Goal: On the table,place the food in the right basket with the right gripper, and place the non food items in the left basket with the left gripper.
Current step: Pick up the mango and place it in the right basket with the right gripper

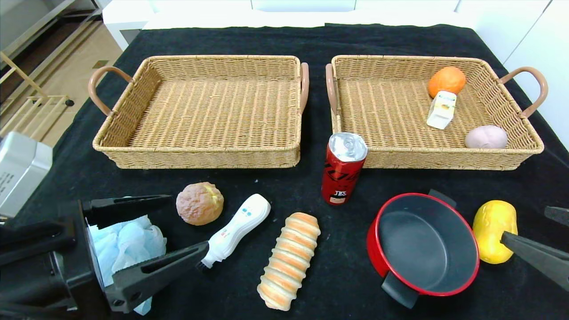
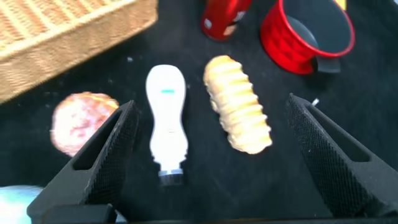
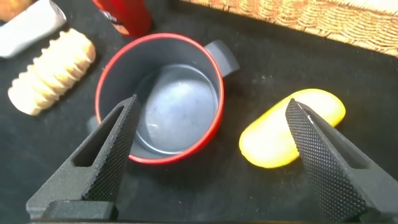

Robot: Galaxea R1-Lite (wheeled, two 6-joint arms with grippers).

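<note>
My left gripper (image 1: 155, 231) hung spread wide and empty at seven o'clock over the blue sponge (image 1: 126, 242). I judged it could snag the white brush (image 1: 235, 229) just beside it. The left basket (image 1: 206, 153) at eleven held nothing. My right gripper (image 1: 540, 235), also apart, sat at four beside the yellow potato (image 1: 491, 229); closing carelessly might knock the red pot (image 1: 422, 244).

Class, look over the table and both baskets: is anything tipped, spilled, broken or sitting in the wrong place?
Nothing stands out. The right basket holds only food: an orange, a small carton and a pink bun. The left basket holds nothing. The red can stands upright, and nothing has spilled.
</note>
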